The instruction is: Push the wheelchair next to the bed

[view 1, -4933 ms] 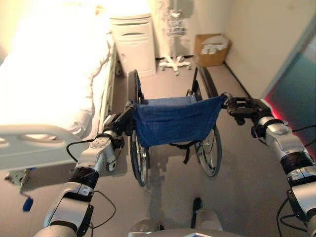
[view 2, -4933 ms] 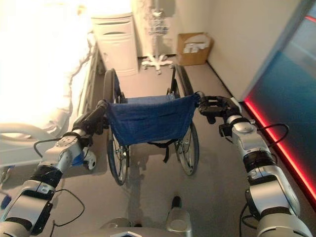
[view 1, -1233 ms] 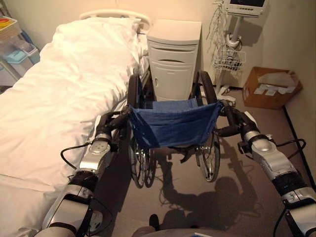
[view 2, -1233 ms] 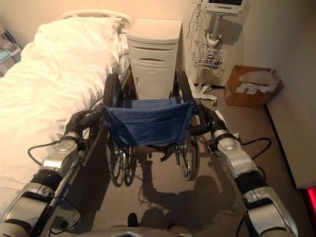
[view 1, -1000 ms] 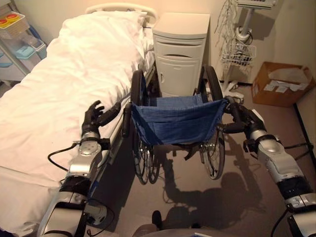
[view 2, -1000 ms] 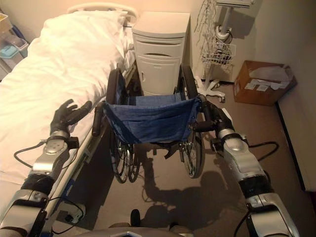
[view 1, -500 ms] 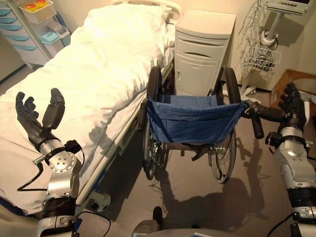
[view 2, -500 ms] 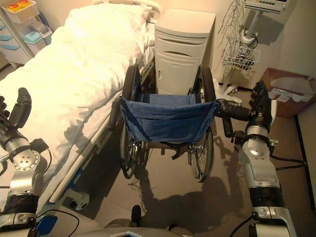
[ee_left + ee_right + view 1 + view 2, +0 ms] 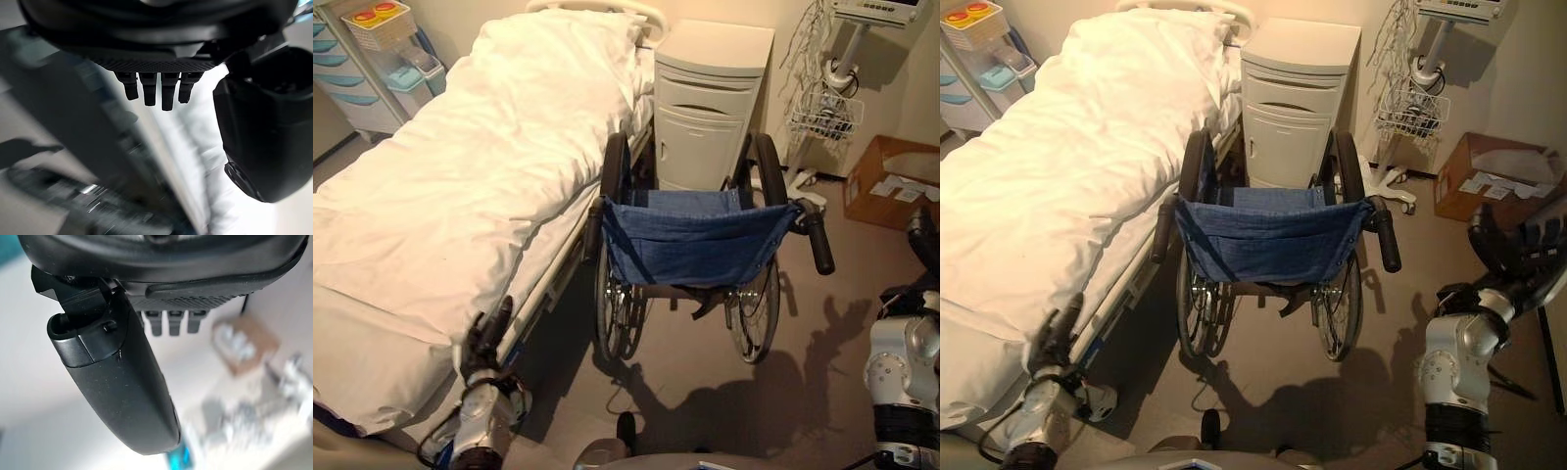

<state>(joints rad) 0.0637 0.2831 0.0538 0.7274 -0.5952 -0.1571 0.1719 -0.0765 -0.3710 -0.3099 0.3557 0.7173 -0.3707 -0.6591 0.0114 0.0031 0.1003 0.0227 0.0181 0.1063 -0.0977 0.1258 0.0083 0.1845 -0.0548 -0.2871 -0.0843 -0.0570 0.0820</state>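
White bedding is covering the bed (image 9: 460,186) along the room's left side, and the wheelchair (image 9: 690,245) is standing just beside it, facing a bedside cabinet (image 9: 710,98), both push handles free. Low by the bed frame, the left robot hand (image 9: 487,333) is hanging with fingers straight. From the right eye, the right robot hand (image 9: 1518,245) is hovering well apart from the wheelchair. Both wrist cameras are showing relaxed, empty fingers (image 9: 161,90).

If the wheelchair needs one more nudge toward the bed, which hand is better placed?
Probably the right hand: it hangs open at about push-handle height, though clear of the wheelchair. The left hand is low by the bed edge.
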